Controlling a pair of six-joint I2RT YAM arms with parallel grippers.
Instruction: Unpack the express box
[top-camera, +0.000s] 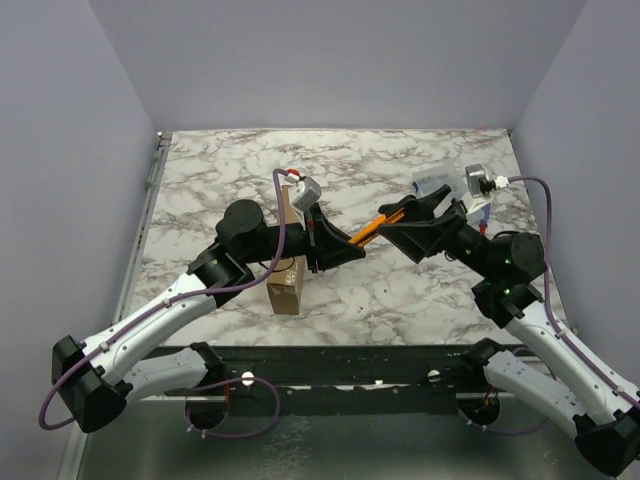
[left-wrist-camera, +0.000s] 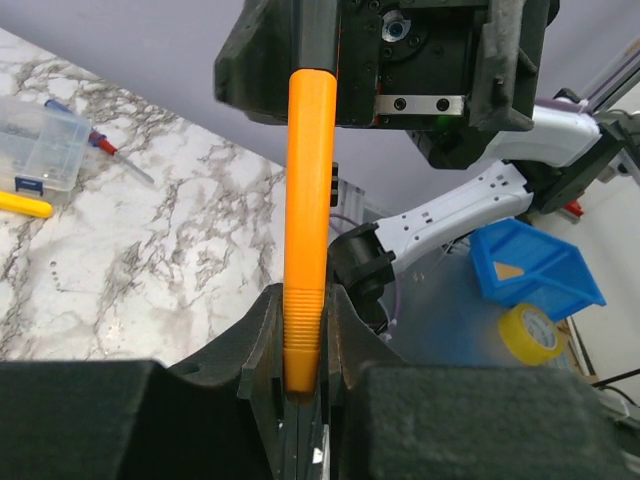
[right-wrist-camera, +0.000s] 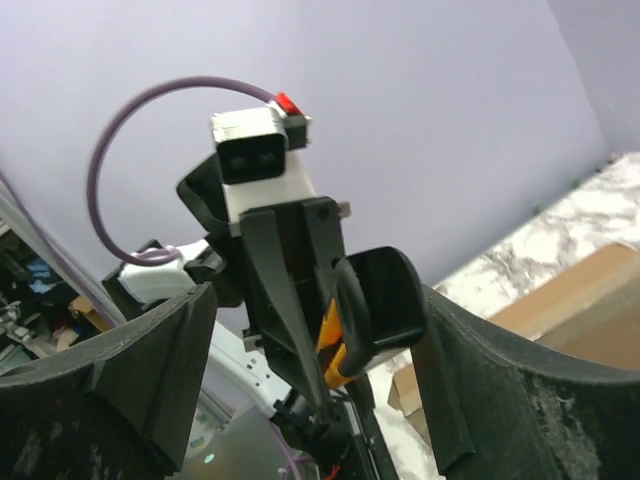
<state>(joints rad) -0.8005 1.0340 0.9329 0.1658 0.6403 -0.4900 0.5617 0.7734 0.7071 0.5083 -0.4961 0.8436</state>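
Nearest us, in the left wrist view, the left gripper (left-wrist-camera: 300, 390) pinches the ribbed end of a long orange plastic tool (left-wrist-camera: 308, 200). The tool's far end runs up between the fingers of the right gripper (right-wrist-camera: 318, 295), which stand spread wide on either side of it, touching nothing that we can see. We judge the main risk to be the tool pivoting or slipping, since it is held only at one end. It could also be knocked askew if either arm shifts sideways while the spread fingers flank it. The flat brown cardboard express box (top-camera: 286, 290) sits on the marbled white-and-grey worktop (top-camera: 420, 290) right under the left wrist, apparently on a narrow side, so a low sweep could topple it. Both arms reach inward from their bases with bent elbows, grippers facing each other above mid-worktop.
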